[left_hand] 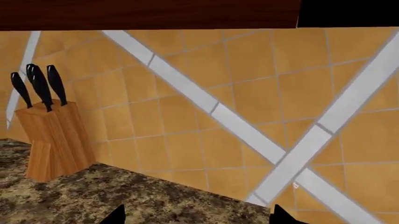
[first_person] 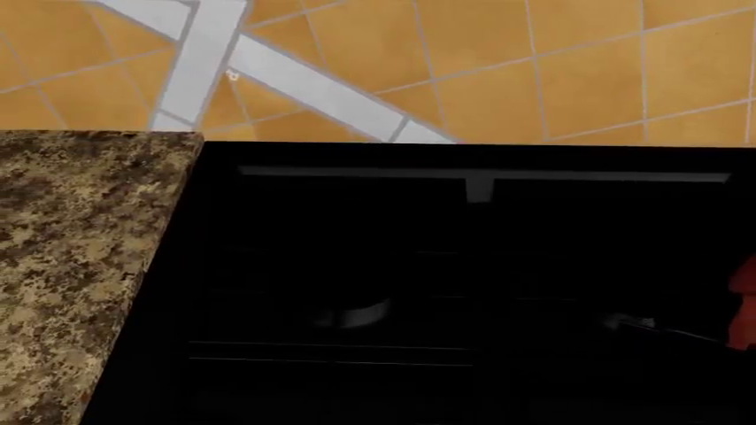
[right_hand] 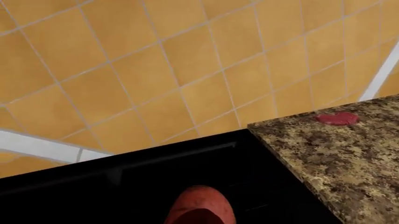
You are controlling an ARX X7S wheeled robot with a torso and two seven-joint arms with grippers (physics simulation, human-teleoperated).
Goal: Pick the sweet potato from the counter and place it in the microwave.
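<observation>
Flat, even, shadowless light; sharp renders.

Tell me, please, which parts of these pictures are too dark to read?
Head view: the stovetop is almost pure black, with only faint grey highlights. Left wrist view: the claw tips are black silhouettes. Right wrist view: evenly lit, and the sweet potato is clear.

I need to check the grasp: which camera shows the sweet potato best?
The right wrist view: the sweet potato sits large and close at the frame's edge, over the black stovetop. The head view catches only a red sliver at its right edge. The left wrist view shows none.
</observation>
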